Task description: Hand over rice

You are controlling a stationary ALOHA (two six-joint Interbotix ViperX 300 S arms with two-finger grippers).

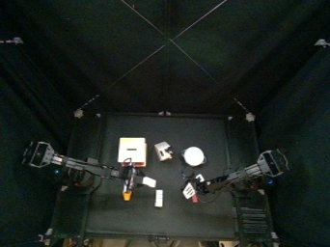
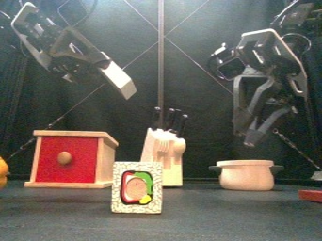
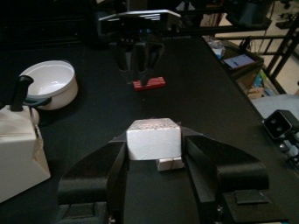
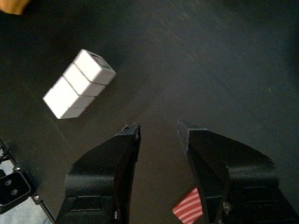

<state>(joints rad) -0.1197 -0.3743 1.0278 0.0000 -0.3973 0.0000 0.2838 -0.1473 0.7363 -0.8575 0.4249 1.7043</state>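
My left gripper point(image 3: 156, 157) clamps a white rice block point(image 3: 155, 140), raised above the table point(image 3: 198, 87); my left wrist, top and front views show that grip. My right gripper point(image 4: 162, 133) hangs open over bare tabletop. From the front a sushi card point(image 2: 137, 187) stands large, and the block's far side is hidden.

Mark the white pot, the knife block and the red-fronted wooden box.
white pot point(image 2: 247, 176), front view, side wall.
knife block point(image 2: 165, 155), front view, pale body.
wooden box point(image 2: 70, 160), front view, red front panel.
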